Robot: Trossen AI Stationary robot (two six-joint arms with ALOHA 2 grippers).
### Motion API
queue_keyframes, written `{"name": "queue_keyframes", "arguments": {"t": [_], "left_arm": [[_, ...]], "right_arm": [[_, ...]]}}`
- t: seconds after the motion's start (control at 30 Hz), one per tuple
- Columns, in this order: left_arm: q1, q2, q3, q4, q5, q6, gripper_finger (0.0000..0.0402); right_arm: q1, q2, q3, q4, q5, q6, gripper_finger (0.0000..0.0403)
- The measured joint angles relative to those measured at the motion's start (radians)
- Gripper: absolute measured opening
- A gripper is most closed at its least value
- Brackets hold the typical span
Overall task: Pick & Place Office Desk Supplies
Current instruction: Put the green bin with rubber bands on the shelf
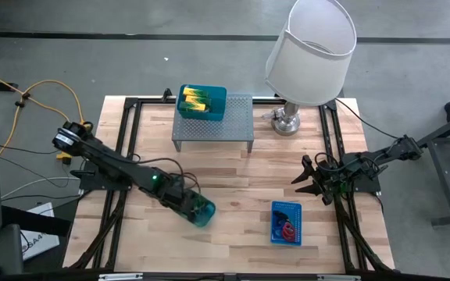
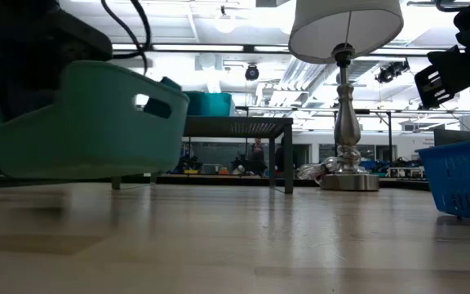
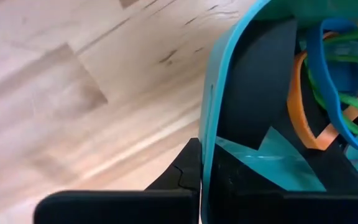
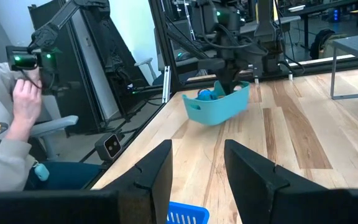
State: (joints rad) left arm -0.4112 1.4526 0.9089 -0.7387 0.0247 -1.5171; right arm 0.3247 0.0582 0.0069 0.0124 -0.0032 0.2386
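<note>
The left gripper (image 1: 187, 204) clamps the rim of a teal tray (image 1: 201, 211) holding coloured bands (image 3: 328, 93), lifted over the surface (image 1: 233, 176) at near left. The right gripper (image 1: 312, 181) waits open at right, beside the blue mesh basket (image 1: 286, 222).

The counter (image 1: 233, 183) is pale butcher-block wood, its planks running side to side, framed by black metal rails. It stands on a grey concrete floor (image 1: 92, 62) crossed by a dark seam line. A yellow cable (image 1: 49, 90) loops over the floor off the counter's left edge. At the counter's far side stands a lamp (image 1: 309, 47) with a white shade and a silvery turned base, beside a grey perforated riser shelf (image 1: 237, 125). Beyond, the low view shows a big open hall with long ceiling lights (image 2: 219, 20) and cluttered benches. A seated person (image 4: 5, 130) in a grey top shows off to one side.
</note>
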Motion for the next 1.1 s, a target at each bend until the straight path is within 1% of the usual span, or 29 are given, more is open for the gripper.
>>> {"name": "queue_keyframes", "arguments": {"t": [0.13,0.27,0.43,0.57,0.83,0.97,1.1], "left_arm": [[-0.02,-0.007,0.0,0.003,-0.004,-0.148,0.0002],[-0.024,-0.007,0.0,0.007,0.007,-0.227,0.0002],[-0.024,-0.011,0.001,0.029,0.014,-0.264,0.0002],[-0.014,-0.06,0.028,0.003,0.0,-0.274,0.0002],[0.059,-0.207,0.114,-0.257,-0.03,-0.289,0.0003],[0.136,-0.262,0.174,-0.387,-0.03,-0.255,0.0003],[0.23,-0.283,0.263,-0.529,-0.031,-0.191,0.0003]], "right_arm": [[0.0,0.0,0.0,0.0,0.0,0.0,0.0134],[0.0,0.0,0.0,0.0,0.0,0.0,0.0134],[0.0,0.0,0.0,0.0,0.0,0.0,0.0134],[0.0,0.0,0.0,0.0,0.0,0.0,0.0134],[0.0,0.0,0.0,0.0,0.0,0.0,0.0134],[0.0,0.0,0.0,0.0,0.0,0.0,0.0134],[0.0,0.0,0.0,0.0,0.0,0.0,0.0134]]}}
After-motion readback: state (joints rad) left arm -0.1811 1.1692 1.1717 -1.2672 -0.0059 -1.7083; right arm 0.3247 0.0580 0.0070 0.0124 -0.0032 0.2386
